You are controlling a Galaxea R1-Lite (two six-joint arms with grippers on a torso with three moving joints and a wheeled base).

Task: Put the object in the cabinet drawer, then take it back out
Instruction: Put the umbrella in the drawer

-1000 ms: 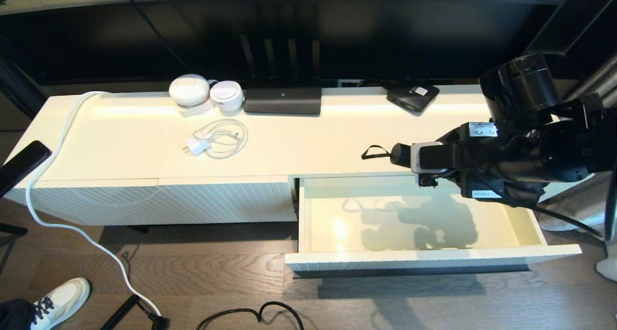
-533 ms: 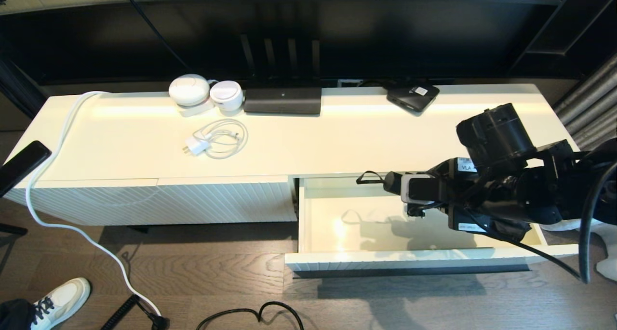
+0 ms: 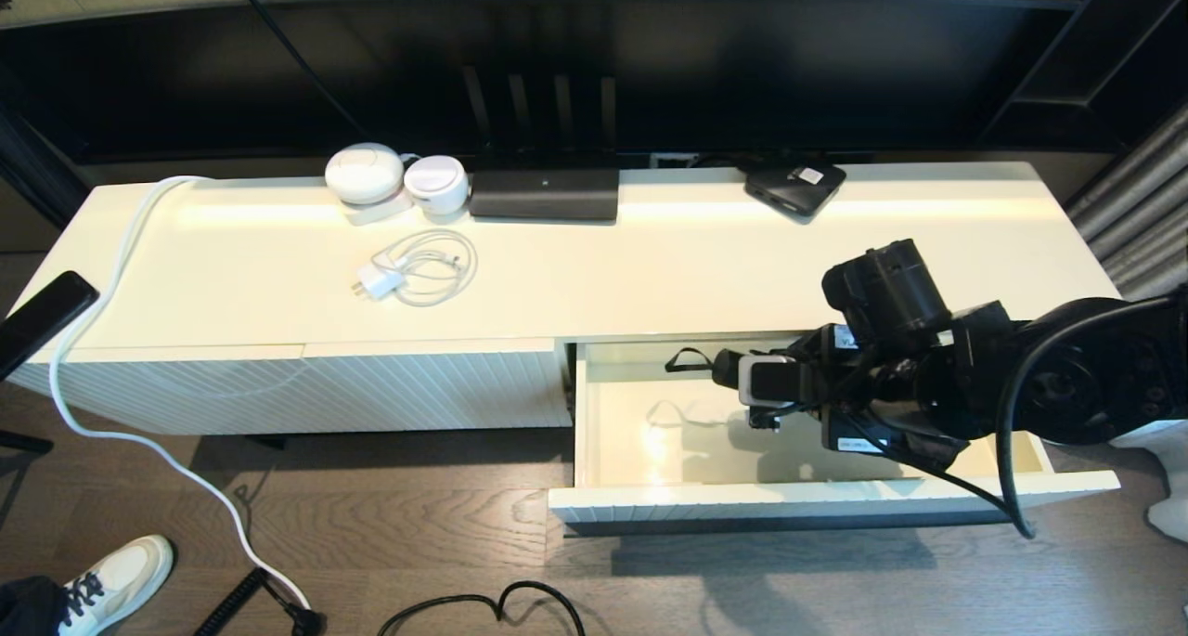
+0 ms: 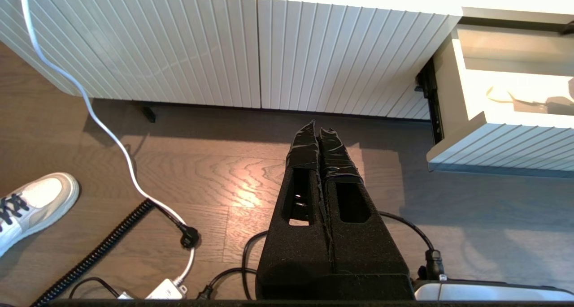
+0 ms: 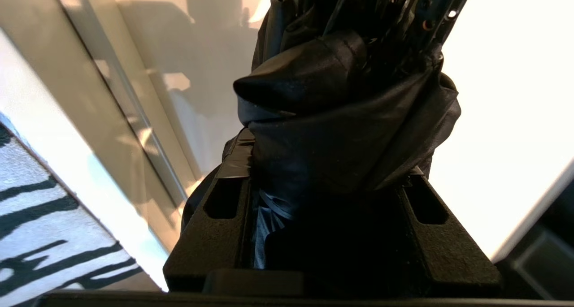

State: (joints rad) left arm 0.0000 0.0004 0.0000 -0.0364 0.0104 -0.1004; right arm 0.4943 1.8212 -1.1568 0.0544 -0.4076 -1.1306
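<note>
Step in hand: the umbrella (image 3: 733, 369) is being lowered into the open cabinet drawer (image 3: 835, 497) — judged as the first half of the task, with the taking back out not yet done.
Right gripper: the right gripper (image 5: 327, 181) is clamped on the bunched black fabric of the umbrella, as shown in the right wrist view; in the head view it is seen over the right part of the drawer, pointing left.
Umbrella: held roughly level above the drawer floor, handle end to the left, the thin wrist loop (image 3: 682, 357) hanging free near the far wall; whether any part touches the floor cannot be told.
Drawer: pulled out toward the near side, smooth cream inside, only shadows seen on the floor.
Left gripper: the left gripper (image 4: 323, 139) is parked low over the wooden floor, left of the drawer, fingers pressed together.
Doing it well: the umbrella is best set flat along the drawer's length before the grip is let go; the loop should be kept clear of the far wall and rim — it could snag. The loose fabric may spread once released, so a firm spot should be left reachable.
Writing: a white label on the right arm (image 3: 849, 339) is partly hidden and cannot be read; the label on the black box (image 3: 795, 187) at the far edge of the cabinet top (image 3: 650, 274) is too small to read.
</note>
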